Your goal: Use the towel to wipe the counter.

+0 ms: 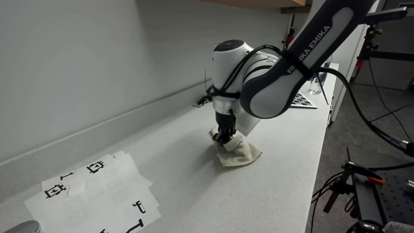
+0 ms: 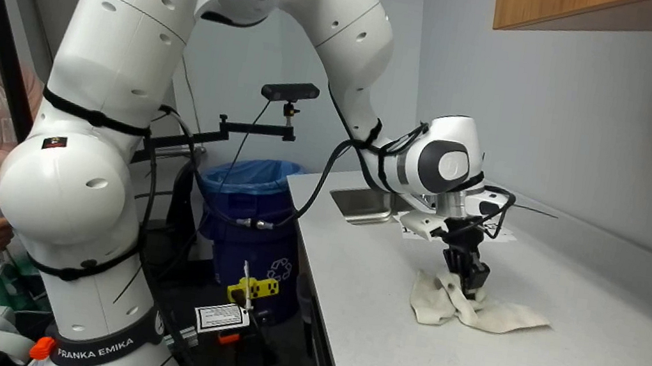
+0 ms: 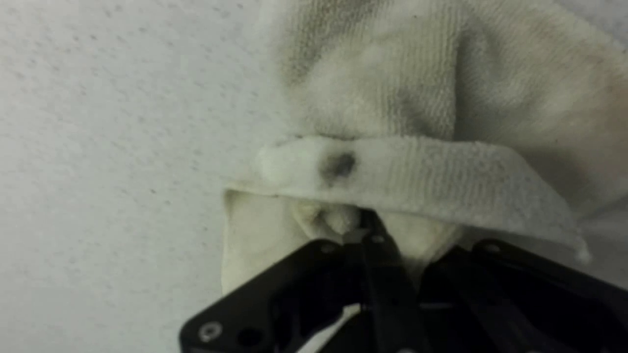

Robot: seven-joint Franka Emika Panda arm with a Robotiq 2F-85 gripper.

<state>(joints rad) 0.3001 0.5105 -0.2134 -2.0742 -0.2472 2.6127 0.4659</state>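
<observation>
Towel (image 1: 239,156), pinched by the gripper (image 1: 224,138), mostly hides the fingertips between the wall-side and outer edges of the counter (image 1: 200,200).

Pale, speckled counter (image 1: 275,200) with a raised back edge (image 1: 97,137). A cream towel (image 2: 506,318) lies rumpled on it; in the wrist view, one folded band has a dark spot. In an exterior view, overlapping white papers (image 1: 93,197) with black printed marks lie near the back edge, and toward the far end are a checkered board (image 1: 303,101) and a clear, upright bottle (image 1: 314,87). A metal sink (image 2: 360,205) is set into the counter.
</observation>
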